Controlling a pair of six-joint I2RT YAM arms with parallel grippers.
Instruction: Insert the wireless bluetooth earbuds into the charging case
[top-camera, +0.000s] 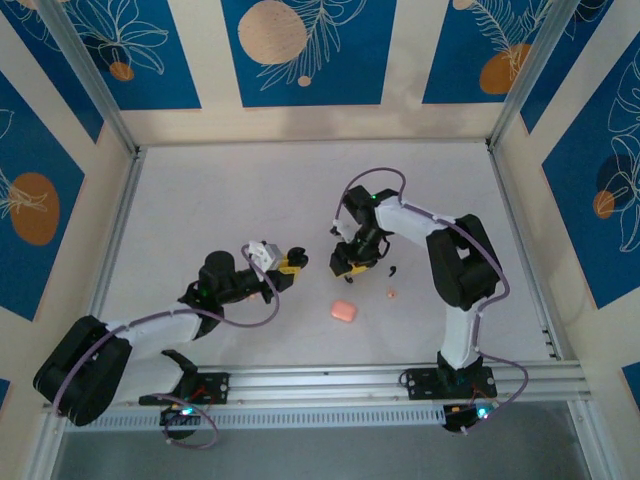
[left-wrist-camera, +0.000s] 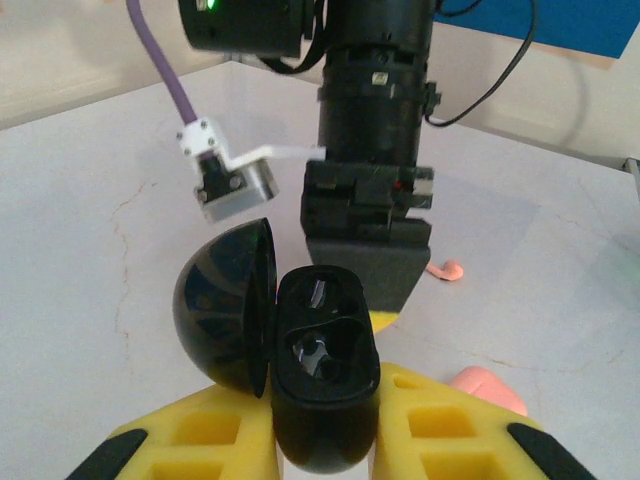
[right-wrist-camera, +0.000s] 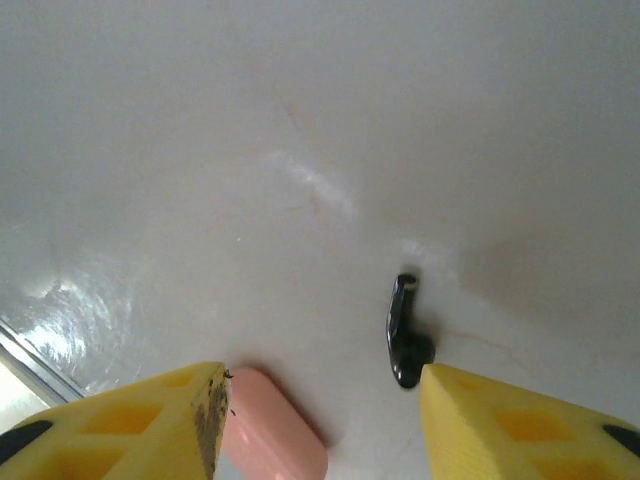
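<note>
L gripper: your left gripper (top-camera: 291, 263) is left of table centre, clamped on the charging case (left-wrist-camera: 325, 385). Its yellow fingers (left-wrist-camera: 440, 430) are pressed against both sides of the case.
Case: black. The lid (left-wrist-camera: 225, 310) is swung open to the left in the wrist cam, w/ the wells facing the cam. It's glossy inside, so can't tell if anything's seated in there.
R gripper: your right gripper (right-wrist-camera: 322, 378) is just right of the case in the top view, aimed down at the table (top-camera: 200, 200). Fingers are spread and pinching nothing.
Pink lump: a rounded pink lump (right-wrist-camera: 275, 432) lies on the table. In the right wrist cam it's right beside the inner edge of the left-hand finger. From above it's a bit closer to the arm bases than the gripper.
Earbud: one black earbud (right-wrist-camera: 405, 335) lies flat on the table, stem pointing away from the cam. The bud end is just beside the tip of the right-hand finger. It's apart from the case, at the right gripper's fingertips.
Pink speck: a tiny pink speck (top-camera: 391, 294) sits on the table near a second black earbud, on the bases' side.
</note>
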